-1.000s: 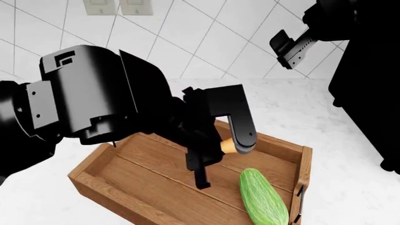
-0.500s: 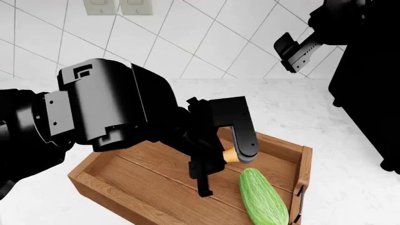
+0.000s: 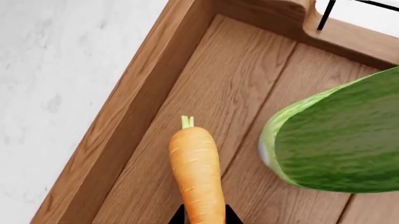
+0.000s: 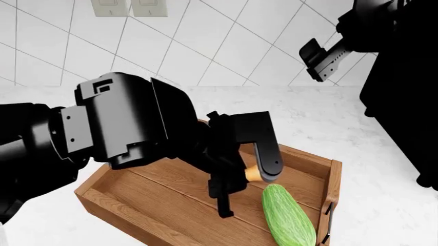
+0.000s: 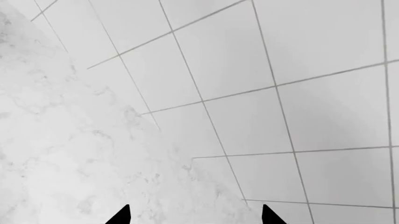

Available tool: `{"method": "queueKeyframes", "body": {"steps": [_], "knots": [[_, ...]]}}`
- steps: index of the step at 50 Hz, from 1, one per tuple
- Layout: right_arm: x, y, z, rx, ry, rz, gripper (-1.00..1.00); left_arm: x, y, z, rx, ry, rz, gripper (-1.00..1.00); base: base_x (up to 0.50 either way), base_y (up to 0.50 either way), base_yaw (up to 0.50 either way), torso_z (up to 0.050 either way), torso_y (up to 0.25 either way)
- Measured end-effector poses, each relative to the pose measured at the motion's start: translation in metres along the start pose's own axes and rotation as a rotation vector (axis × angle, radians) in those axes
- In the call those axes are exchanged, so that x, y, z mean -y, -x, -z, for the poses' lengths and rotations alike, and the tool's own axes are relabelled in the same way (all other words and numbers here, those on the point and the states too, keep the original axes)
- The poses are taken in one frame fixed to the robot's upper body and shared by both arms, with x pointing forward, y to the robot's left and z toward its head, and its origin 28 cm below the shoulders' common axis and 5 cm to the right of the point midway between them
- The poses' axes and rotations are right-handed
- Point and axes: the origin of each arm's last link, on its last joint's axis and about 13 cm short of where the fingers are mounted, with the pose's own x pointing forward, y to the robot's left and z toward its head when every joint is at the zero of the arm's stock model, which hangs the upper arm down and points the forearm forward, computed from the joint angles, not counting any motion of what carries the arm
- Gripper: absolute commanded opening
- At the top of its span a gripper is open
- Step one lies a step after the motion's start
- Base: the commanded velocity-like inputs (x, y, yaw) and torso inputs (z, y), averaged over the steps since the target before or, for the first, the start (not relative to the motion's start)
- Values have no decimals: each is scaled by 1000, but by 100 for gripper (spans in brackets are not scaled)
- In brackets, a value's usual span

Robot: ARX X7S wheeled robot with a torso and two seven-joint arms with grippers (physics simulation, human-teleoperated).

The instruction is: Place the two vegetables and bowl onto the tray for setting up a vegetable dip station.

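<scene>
One veggie is already lying in the tray [image 4: 102, 187]: the striped green cucumber [image 4: 287, 218] sits on the plank floor at the end nearest me, close to the wire handle [image 4: 327, 224]. Next one is on its way. Over the last second my left arm has dropped lower and slid a bit further across the tray, so the carrot [image 3: 197, 175] has gone from hanging above the planks to sitting just over them, right beside the cucumber's rounded end. I read that as the set-down being nearly there, with only the release left for this piece.

The left gripper [image 4: 247, 177] is clamped narrow on the carrot's thinner end; in the wrist view the two black tips pinch it while the little green stem points toward the tray's far corner. I can't tell whether the carrot is touching the wood yet or just hovering above it.

Further back, the right gripper [image 4: 318, 57] is parked high up by the tiled wall [image 5: 262, 70], its fingertips spread apart with nothing between them, just marble counter [image 5: 56, 140] and tile in its camera.

No bowl in any of my views, so that's still to do.
</scene>
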Motion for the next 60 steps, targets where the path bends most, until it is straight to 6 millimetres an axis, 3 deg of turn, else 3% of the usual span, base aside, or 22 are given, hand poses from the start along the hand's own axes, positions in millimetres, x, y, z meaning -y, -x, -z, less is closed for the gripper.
{"method": "queueKeyframes", "body": {"steps": [10,11,34,60], "knots": [[0,-1,2,-1,-2,0,100,-1,-3,3,-1,12,-2,-100,0,0,0,0,0],[0,-1,2,-2,-2,0,100,-1,-3,3,-2,12,-3,100,0,0,0,0,0],[0,-3,0,2,6,-2,100,5,13,-6,25,-6,-26,100,0,0,0,0,0],[0,8,-1,7,8,20,100,9,87,9,113,78,-274,100,0,0,0,0,0]]}}
